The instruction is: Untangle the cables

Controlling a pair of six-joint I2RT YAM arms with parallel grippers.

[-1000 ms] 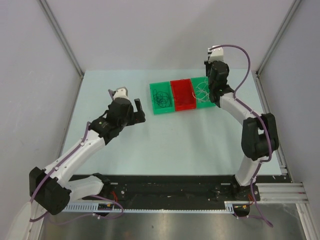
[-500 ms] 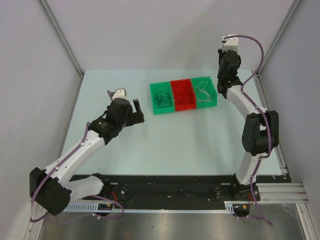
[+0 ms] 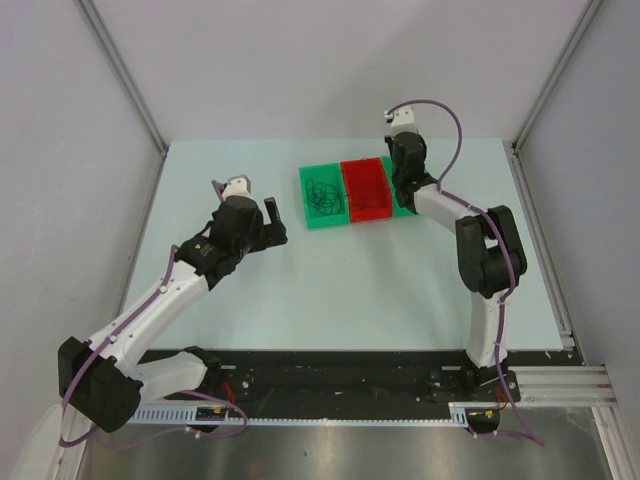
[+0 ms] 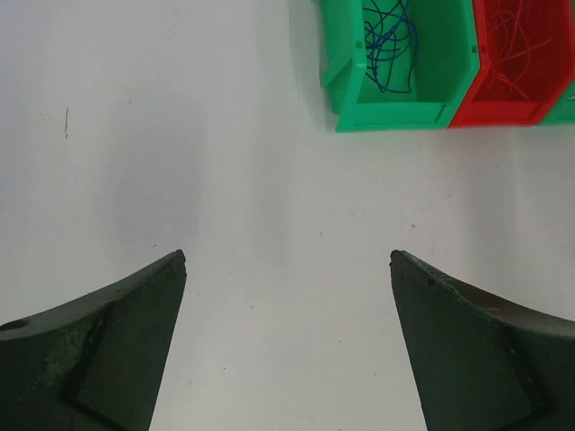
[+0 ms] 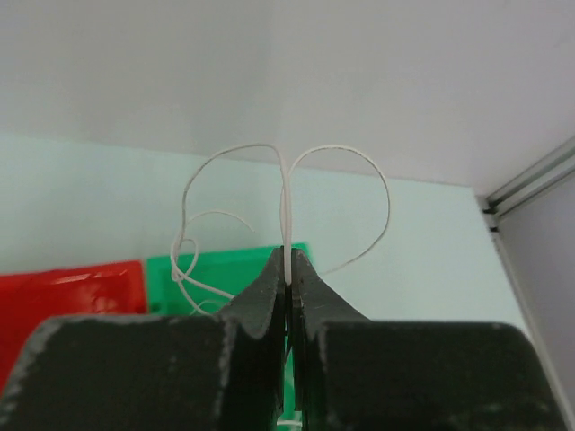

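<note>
Three small bins stand in a row at the back of the table. The left green bin (image 3: 323, 197) holds dark blue-black wires (image 4: 393, 40). The red bin (image 3: 366, 190) holds red wires (image 4: 518, 54). The right green bin (image 3: 389, 166) is mostly hidden under my right arm. My right gripper (image 5: 287, 262) is shut on a whitish wire (image 5: 286, 202), which curls in loops above the fingertips over that green bin (image 5: 225, 265). My left gripper (image 4: 287, 260) is open and empty above bare table, in front and to the left of the bins; it also shows in the top view (image 3: 272, 222).
The pale table (image 3: 330, 290) is enclosed by grey walls at the left, back and right, with a metal rail (image 3: 540, 240) along the right edge. Purple hoses run along both arms. A black strip lies at the near edge by the arm bases.
My right arm swung out to the back right, then back left over the right green bin, next to the red bin. The left arm has barely moved.
</note>
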